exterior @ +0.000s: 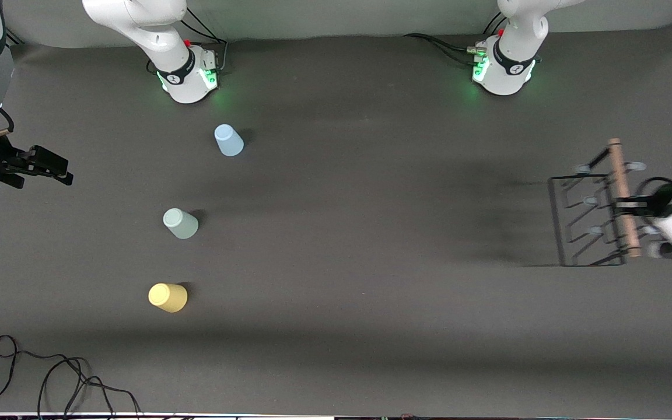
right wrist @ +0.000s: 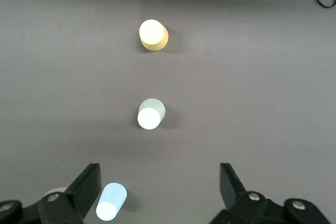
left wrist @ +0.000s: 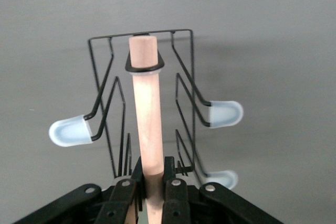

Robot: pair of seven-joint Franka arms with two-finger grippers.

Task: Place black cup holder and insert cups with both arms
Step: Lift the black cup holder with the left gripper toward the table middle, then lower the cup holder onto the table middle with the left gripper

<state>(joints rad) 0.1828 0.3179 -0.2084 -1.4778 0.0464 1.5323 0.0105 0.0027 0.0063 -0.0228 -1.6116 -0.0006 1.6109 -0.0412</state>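
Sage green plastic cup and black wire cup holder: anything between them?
Nothing: the front view shows only bare dark table between the sage green plastic cup and the black wire cup holder.

The black cup holder [exterior: 590,221], a wire rack with pale-tipped prongs and a light wooden rod handle [left wrist: 146,124], sits at the left arm's end of the table, its rod clamped by the left gripper [left wrist: 152,182]. The 3 cups stand upside down in a line toward the right arm's end: light blue cup [exterior: 228,140] farthest from the front camera, sage green cup [exterior: 180,223] between, yellow cup [exterior: 167,297] nearest.
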